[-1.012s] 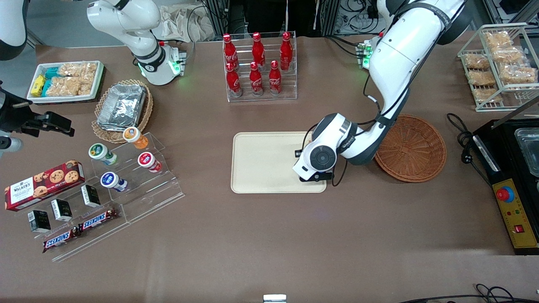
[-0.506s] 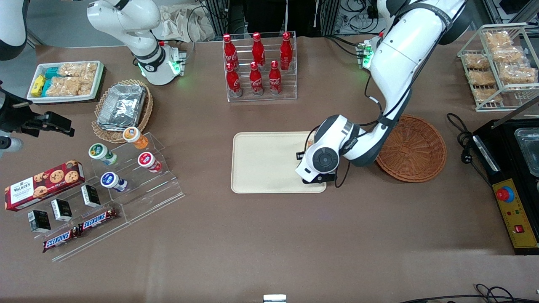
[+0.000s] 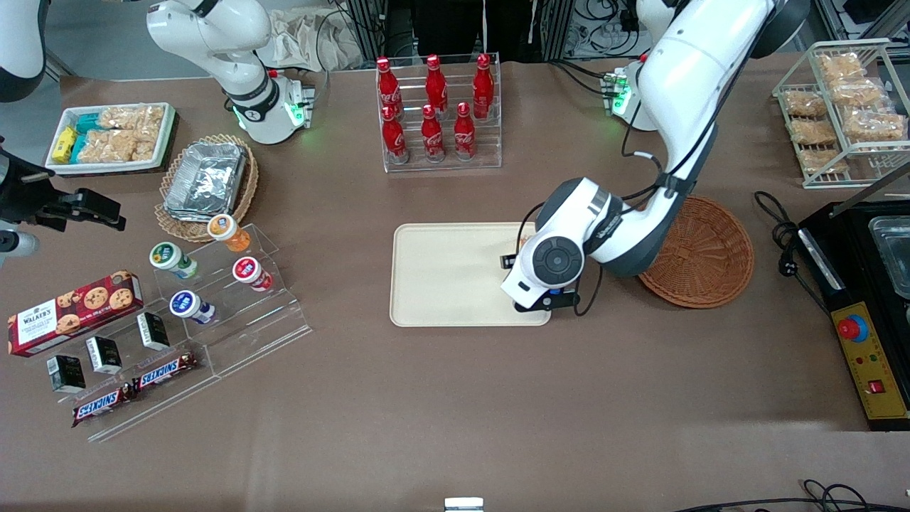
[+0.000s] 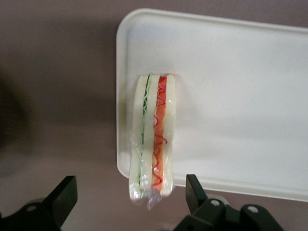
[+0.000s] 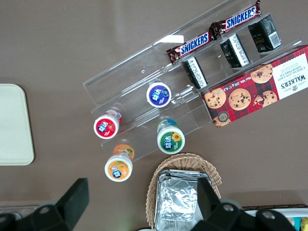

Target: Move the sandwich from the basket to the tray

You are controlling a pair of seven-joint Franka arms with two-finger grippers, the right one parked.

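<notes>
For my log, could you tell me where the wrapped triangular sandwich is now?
The wrapped triangular sandwich lies on the cream rectangular tray at its edge nearest the brown wicker basket, under the open end effector.

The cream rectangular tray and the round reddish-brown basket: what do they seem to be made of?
The cream rectangular tray, under the open gripper: probably plastic, smooth and matte, with moulded rounded corners. The round reddish-brown basket: woven wicker, its strands forming ribbed rings.

The working arm (image 3: 682, 85) at the upper right of the front view is glossy white, with rounded links and dark grey bands at the joints. A round dark grey cap with concentric rings sits on the wrist housing (image 3: 554, 259). Thin black cables loop along the forearm and below the wrist. A green light glows at its base. The gripper (image 4: 130, 204) has black, angular fingers (image 4: 62, 199).
</notes>
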